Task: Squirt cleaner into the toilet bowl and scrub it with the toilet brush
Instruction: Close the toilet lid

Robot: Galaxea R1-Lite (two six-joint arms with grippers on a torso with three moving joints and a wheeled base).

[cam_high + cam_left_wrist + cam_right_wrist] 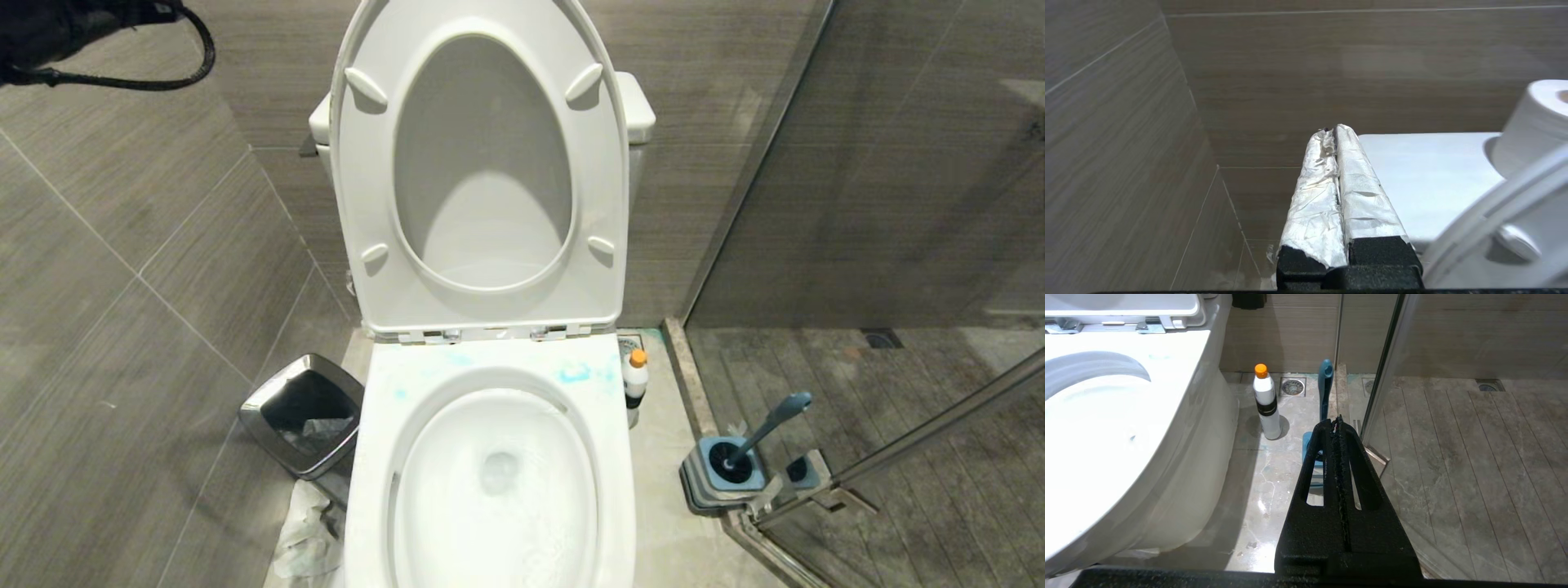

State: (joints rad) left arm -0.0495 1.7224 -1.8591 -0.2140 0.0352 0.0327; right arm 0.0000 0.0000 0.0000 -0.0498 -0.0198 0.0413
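Two tiled walls (122, 245) behind toilet bowl (375, 457).

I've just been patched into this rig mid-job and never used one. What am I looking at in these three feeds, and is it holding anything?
It is a two-armed robot facing a toilet bowl with seat and lid raised. The wide feed comes from its head; the other two come from cameras behind each arm's fingers. The left gripper, fingers wrapped in white, is shut on nothing, up near the tank top and a toilet paper roll. The right gripper is shut and empty, low beside the bowl. On the floor to the robot's right stand the cleaner and, in its holder, the toilet brush. A steel bin sits to the left.
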